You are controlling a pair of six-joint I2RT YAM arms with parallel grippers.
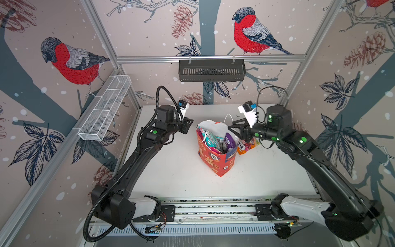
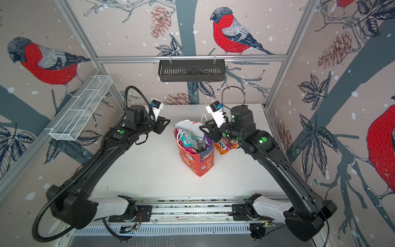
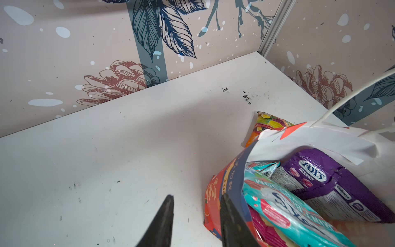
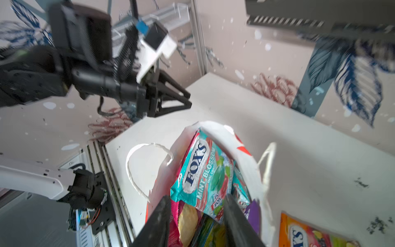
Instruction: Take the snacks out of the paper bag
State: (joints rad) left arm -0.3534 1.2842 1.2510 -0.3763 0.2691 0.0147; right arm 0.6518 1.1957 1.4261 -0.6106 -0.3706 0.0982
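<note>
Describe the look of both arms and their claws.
Both arms are black with a white link at the base and green round dots. The left arm carries a ribbed black hose; the right arm a thin looping black cable. Each wrist bears a white camera with a blue tab. The left claw and right claw are black with tapering fingers.

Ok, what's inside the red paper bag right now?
Visible in the paper bag: a teal FOX'S pack, a purple FOX'S pack and a pink chip bag. Whatever lies beneath them is covered.
</note>
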